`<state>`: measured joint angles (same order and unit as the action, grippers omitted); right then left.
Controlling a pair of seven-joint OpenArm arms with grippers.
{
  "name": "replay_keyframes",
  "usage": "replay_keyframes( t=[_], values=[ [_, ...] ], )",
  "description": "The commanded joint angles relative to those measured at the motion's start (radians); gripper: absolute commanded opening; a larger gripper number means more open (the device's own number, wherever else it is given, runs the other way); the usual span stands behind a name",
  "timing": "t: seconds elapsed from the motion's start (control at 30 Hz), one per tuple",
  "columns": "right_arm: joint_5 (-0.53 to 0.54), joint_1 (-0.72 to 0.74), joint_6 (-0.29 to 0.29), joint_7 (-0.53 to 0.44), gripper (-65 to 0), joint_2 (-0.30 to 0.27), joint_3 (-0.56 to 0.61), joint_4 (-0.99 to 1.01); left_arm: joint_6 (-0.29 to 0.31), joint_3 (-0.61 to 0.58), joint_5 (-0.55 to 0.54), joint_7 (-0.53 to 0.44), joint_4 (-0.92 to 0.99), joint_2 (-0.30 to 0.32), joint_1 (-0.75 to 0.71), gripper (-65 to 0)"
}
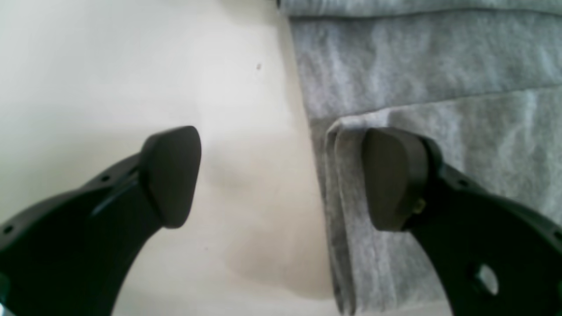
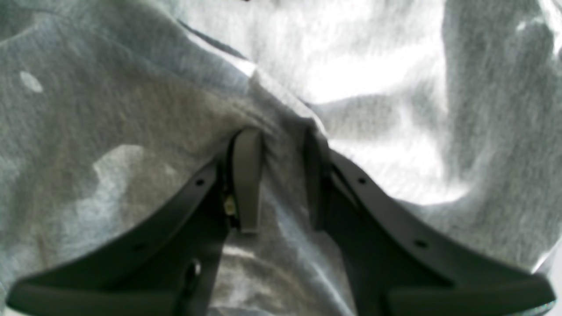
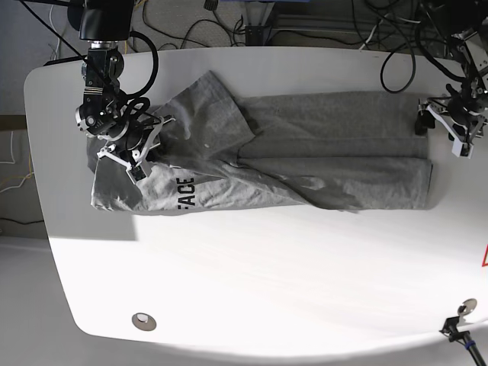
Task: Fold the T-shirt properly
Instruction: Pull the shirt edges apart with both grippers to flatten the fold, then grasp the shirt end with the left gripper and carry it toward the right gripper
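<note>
- While the shirt lies lengthwise across the table, both long sides look folded inward; end-to-end folds remain, I judge.
- Right gripper: pinching a ridge of cloth at the bunched end.
- Left gripper: spread wide, straddling the shirt's edge, gripping nothing.
- Base view only: "FACE" lettering.
- Left wrist view only: layered corner.

Black letters "FACE" show on the T-shirt

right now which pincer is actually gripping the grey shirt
The right pincer, shut on a bunched fold of the wrinkled heather-grey cotton T-shirt. The left pincer is open at the shirt's edge, holding nothing.
</note>
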<state>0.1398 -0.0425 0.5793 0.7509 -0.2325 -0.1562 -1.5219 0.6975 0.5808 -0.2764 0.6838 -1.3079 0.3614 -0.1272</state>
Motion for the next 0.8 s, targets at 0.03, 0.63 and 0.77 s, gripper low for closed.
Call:
replay_keyframes(
  t=[0.03,0.63,0.77],
  values=[
    [-0.018,0.000,0.001,0.029,-48.2,0.009,-0.001,0.001,0.001,0.005,-0.028,0.006,0.024,0.023,0.048,-10.3],
    [-0.018,0.000,0.001,0.029,-48.2,0.029,-0.001,0.001,0.001,-0.130,-0.036,0.066,0.084,-0.028,0.134,-11.0],
    [-0.019,0.000,0.001,0.029,-48.2,0.038,-0.001,0.001,0.001,-0.132,-0.036,0.066,0.075,-0.054,0.131,-11.8]
  ],
)
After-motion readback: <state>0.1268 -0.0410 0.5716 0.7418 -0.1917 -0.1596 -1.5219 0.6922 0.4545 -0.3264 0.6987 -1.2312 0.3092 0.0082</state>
